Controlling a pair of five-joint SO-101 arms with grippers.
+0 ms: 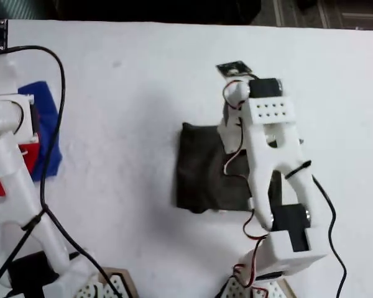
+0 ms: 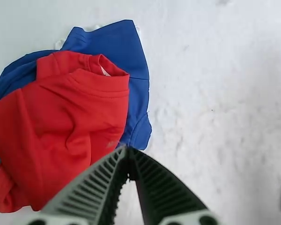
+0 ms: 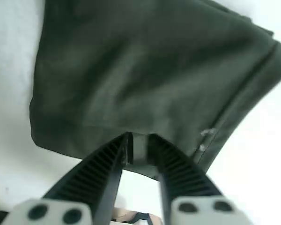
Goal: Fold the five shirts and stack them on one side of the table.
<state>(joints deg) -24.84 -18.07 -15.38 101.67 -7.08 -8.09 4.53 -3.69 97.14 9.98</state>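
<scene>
On white table (image 1: 130,74): black cable (image 1: 61,93) draped past left arm, over edge of blue shirt (image 2: 117,47); red shirt (image 2: 51,136) on top of blue one. Left gripper (image 2: 128,155): closed, empty, tips just beside red shirt. Right gripper (image 3: 138,141): pinched on edge of dark shirt (image 1: 202,174). Dark shirt: mid-table, folded flat, near-square, no clear long axis

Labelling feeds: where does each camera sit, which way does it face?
High view: above the table, looking down on the left arm, right arm and dark shirt.
Left wrist view: on the left arm, facing past the left gripper at a red shirt on a blue shirt.
Right wrist view: on the right arm, facing past the right gripper at the dark shirt.
Shared: high and right wrist views show the dark shirt.
</scene>
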